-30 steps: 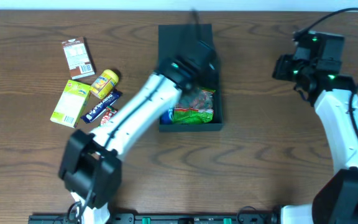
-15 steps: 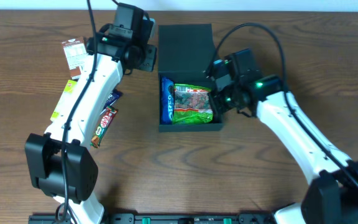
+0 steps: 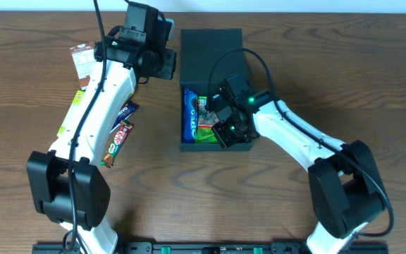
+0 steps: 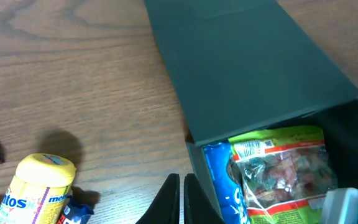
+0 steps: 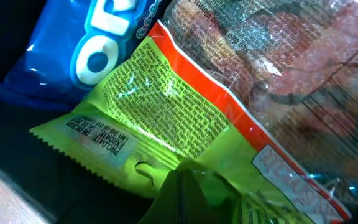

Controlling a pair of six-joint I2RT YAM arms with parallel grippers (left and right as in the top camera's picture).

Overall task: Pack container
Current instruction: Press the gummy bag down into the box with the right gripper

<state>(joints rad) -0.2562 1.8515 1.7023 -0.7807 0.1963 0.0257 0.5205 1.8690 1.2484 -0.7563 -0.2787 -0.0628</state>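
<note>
The dark teal-black container (image 3: 240, 144) stands mid-table with its flat lid (image 3: 211, 46) swung open to the back. Inside lie a blue Oreo packet (image 3: 189, 116) and a green snack packet (image 3: 204, 132). My right gripper (image 3: 221, 125) is down inside the box, shut, with its tips (image 5: 180, 196) pressed against the green packet (image 5: 160, 106) beside the Oreo packet (image 5: 86, 50). My left gripper (image 3: 166, 68) is shut and empty, hovering over the table just left of the box. In the left wrist view its tips (image 4: 182, 199) sit beside the box wall, with the lid (image 4: 247, 68) above.
Left of the box lie a brown carton (image 3: 83, 62), a light green packet (image 3: 68, 120), a blue bar (image 3: 124, 111) and a red bar (image 3: 117, 141). A yellow Mentos tub (image 4: 39, 186) stands near the left gripper. The left arm crosses over these snacks.
My right gripper has moved from the box's right rim down and left into the box, onto the green packet. The left arm has moved up and left from over the box.
</note>
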